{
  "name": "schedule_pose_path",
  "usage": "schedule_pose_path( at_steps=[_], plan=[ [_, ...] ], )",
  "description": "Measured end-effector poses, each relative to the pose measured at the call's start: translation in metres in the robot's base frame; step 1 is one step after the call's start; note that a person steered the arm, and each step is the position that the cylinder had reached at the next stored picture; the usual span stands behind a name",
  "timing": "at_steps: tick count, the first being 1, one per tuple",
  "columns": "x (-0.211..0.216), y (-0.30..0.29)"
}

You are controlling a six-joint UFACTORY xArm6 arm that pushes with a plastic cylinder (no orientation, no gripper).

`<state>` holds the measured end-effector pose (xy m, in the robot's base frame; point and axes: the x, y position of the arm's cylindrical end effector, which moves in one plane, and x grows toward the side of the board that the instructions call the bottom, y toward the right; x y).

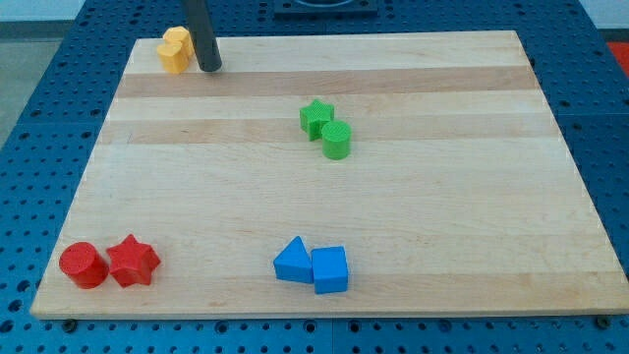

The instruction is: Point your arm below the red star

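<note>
Camera view: no jaws fitted. My tip (209, 69) rests beside the yellow block (176, 49), far from the red star (133, 261), which touches the red cylinder (83, 265) near the bench (442, 197) bottom-left corner; the strip below the star is narrow.

On my feed: a yellow block (175, 49) at the wooden surface's (442, 226) top left; a green star (315, 117) touching a green cylinder (337, 141) (centre); a red cylinder (82, 265) bottom left; a blue triangle (292, 262) against a blue cube (330, 269).
</note>
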<state>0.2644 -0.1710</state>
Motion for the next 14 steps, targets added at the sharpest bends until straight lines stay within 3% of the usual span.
schedule_pose_path(
  at_steps=[4, 11, 14],
  plan=[
    [0.105, 0.001],
    [0.345, 0.036],
    [0.354, 0.022]
  ],
)
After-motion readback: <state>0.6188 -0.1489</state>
